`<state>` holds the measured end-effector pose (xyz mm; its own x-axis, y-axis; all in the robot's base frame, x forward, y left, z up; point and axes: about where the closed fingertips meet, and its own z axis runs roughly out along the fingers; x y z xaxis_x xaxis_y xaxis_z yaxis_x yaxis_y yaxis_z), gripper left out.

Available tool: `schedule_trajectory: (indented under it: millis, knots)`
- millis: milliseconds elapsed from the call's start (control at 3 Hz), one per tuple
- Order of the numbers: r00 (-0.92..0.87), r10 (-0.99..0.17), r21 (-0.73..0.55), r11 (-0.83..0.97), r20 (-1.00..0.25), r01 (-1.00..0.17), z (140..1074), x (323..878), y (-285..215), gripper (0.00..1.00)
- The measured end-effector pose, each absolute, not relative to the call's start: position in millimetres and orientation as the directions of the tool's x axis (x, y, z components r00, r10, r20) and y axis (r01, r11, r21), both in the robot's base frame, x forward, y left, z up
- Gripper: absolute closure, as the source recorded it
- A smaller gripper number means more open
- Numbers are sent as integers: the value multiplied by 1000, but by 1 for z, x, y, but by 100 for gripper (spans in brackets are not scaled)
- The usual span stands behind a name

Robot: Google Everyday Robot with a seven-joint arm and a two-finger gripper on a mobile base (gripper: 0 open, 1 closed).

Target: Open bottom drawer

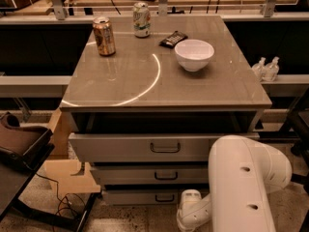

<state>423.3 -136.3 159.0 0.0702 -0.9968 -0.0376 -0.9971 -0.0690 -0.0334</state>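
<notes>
The bottom drawer (140,197) is the lowest of three grey fronts in the cabinet, with a small dark loop handle (164,197), and it sits pushed in beneath the middle drawer (145,174). My white arm (246,182) fills the lower right. Its end joint (189,208) hangs low, just right of the bottom drawer's handle. My gripper itself is hidden below that joint, at the bottom edge of the camera view.
The top drawer (120,147) stands out furthest. On the cabinet top are a brown can (104,36), a green can (141,19), a dark snack packet (173,38) and a white bowl (194,54). A chair (19,144) and cardboard (70,175) stand left.
</notes>
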Motion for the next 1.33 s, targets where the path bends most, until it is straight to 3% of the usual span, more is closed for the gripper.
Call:
schedule_trajectory:
  millis: [667, 1333]
  knots:
    - [152, -985, -50, -148, -87, -988, 160, 431, -104, 0]
    - [195, -980, -53, -192, -48, -980, 159, 445, -89, 0]
